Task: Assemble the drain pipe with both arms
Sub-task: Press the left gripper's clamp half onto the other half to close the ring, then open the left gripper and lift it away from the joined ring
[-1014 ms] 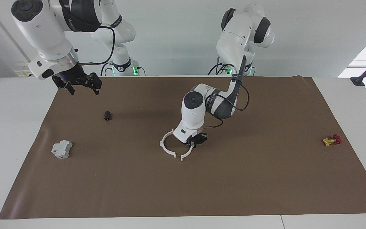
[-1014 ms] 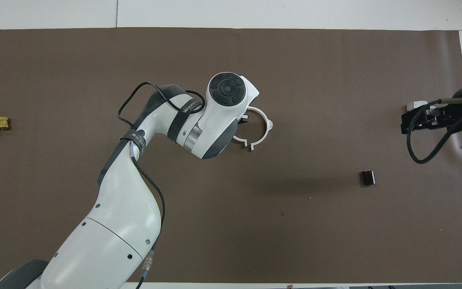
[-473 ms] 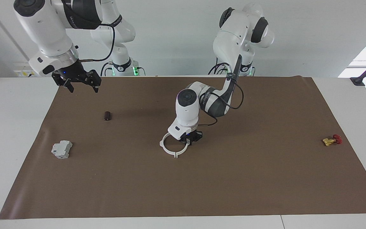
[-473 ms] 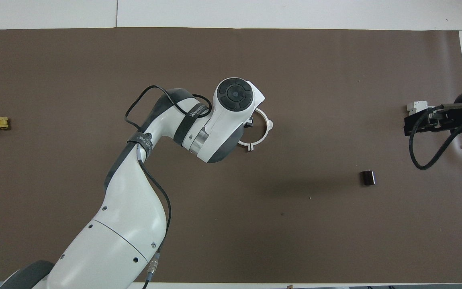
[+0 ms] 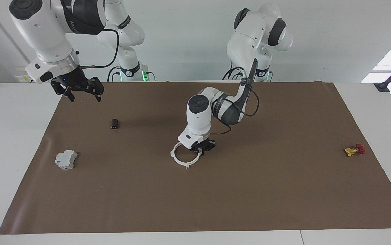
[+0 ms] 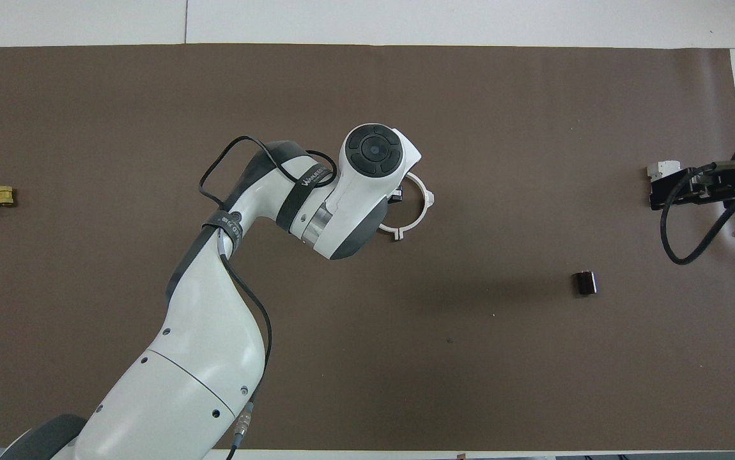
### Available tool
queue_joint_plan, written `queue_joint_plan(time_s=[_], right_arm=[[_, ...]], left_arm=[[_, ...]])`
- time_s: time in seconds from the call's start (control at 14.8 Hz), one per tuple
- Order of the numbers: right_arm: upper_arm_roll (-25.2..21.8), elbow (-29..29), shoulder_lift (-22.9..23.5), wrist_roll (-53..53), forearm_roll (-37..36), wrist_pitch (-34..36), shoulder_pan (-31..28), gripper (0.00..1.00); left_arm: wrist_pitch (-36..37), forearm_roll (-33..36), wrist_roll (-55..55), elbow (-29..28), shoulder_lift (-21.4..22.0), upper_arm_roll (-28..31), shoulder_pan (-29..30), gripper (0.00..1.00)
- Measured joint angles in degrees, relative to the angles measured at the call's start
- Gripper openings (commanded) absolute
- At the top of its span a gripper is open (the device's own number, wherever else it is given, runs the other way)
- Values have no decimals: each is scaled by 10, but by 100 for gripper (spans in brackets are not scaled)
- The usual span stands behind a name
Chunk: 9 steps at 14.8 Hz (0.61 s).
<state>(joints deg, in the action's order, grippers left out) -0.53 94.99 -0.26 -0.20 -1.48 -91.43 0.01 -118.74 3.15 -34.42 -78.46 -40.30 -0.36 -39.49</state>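
centrally on the brown mat (image 5: 216,197), the left gripper (image 5: 200,148) is down at table level, its fingers clenched on the rim of the drain pipe (image 5: 183,157), a thin white ring lying flat on the mat. in the facing view the grip sits at about three o'clock on the ring, so the open hoop spreads away from the jaws toward nine o'clock, with one small tab jutting out at six o'clock. in the overhead view the left arm's (image 6: 214,332) white wrist covers most of the ring; only the arc (image 6: 417,211) from twelve to six o'clock shows past it, tabs visible at three and six o'clock, and a sliver of the black gripper (image 6: 395,193) peeks out just inside the hoop.

the right gripper (image 5: 81,93) hangs in the air with its jaws spread and nothing between them, over the mat's edge at the right arm's end of the table, well apart from the ring. a small dark cylinder (image 5: 114,124) lies on the mat between that gripper and the ring, nearer to the robots than the ring is. a grey boxy block (image 5: 66,160) rests at the right arm's end of the mat, and a yellow-and-red valve (image 5: 354,149) sits at the left arm's end.
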Motion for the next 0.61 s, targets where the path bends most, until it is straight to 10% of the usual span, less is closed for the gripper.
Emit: queue_joint_plan(time_s=[0.14, 0.61], right_arm=[[0, 0, 0, 0, 0, -3, 0, 100], [0, 0, 0, 0, 0, -15, 0, 100]], left_arm=[[-6, 0, 0, 0, 0, 1, 0, 100], [-76, 0, 0, -53, 34, 6, 1, 100]])
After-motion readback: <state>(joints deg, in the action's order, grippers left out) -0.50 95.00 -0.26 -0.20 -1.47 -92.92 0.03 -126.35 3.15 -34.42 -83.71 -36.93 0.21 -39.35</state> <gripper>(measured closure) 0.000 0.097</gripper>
